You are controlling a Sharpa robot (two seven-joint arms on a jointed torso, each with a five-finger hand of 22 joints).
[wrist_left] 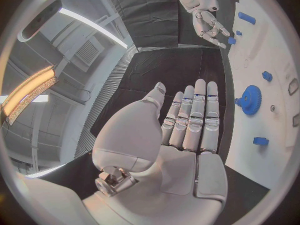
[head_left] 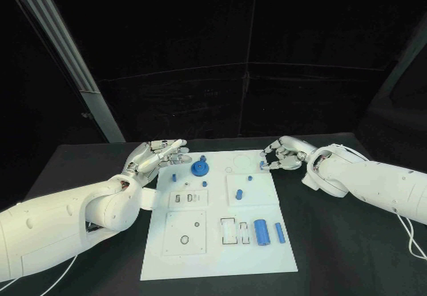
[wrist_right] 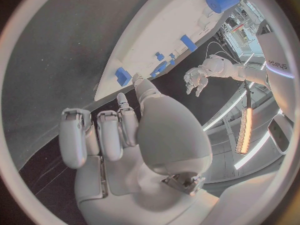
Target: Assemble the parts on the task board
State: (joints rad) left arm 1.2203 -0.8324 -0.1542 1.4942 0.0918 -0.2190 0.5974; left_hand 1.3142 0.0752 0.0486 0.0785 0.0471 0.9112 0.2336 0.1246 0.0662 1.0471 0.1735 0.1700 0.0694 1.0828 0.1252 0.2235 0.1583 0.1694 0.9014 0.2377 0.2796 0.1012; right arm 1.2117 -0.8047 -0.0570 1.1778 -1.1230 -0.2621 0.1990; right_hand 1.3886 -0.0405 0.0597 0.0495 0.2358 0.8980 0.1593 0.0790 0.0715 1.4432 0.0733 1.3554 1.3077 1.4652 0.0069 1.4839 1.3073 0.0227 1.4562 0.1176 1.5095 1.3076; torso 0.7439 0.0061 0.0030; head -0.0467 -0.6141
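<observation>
The right hand point(head_left: 283, 158) is working at the far right corner of the task board point(head_left: 267, 259), fingers curling in toward a small blue part point(head_left: 263, 164) sitting right at that edge. Whether it is pinching that piece or only touching it, I cannot tell from here. The left hand point(head_left: 158, 155) is hanging at the board's far left corner, fingers straight and side by side, holding nothing, just beside the blue gear point(head_left: 200, 168).

My read: the step in hand is getting a clean hold on that small part at the edge. It looks tiny and light, so it wants a gentle fingertip pinch rather than a whole-hand grab, or it could skid off onto the black bench point(head_left: 356, 259). Lifting straight up before carrying it across seems wise, with the loose blue cylinder point(head_left: 261, 231) and the slim blue bar point(head_left: 279, 232) lying near the board's front edge.

The head view is giving the whole layout. The right wrist view is adding what it misses: a small blue block point(wrist_right: 123, 76) close to a fingertip point(wrist_right: 141, 83), though contact is unclear. The left wrist view is showing the left palm bare and the gear point(wrist_left: 250, 100) standing apart from the fingers point(wrist_left: 199, 112).
</observation>
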